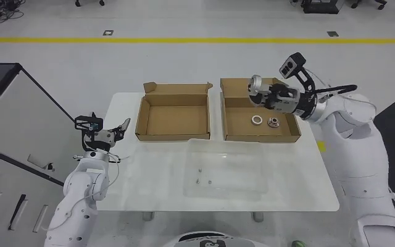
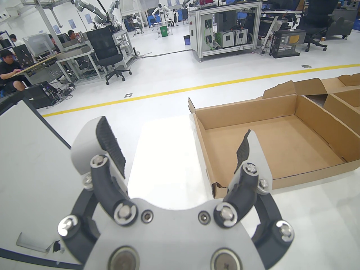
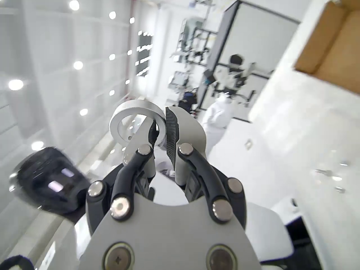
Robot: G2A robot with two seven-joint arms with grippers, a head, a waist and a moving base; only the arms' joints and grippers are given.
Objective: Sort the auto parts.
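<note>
Right jaws pinching metal ring [image 3: 135, 106], over box [image 1: 237, 123] rim, two parts [image 1: 257, 120] inside, left jaws spread.

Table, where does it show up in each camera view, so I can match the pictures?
Top view: table fills the middle, under the boxes.
Left wrist view: table is the white strip beyond the left gripper, beside a box.
Right wrist view: table is the white surface beyond the right gripper, beside a box corner.
Shared landmark: the brown cardboard boxes standing on it.
</note>
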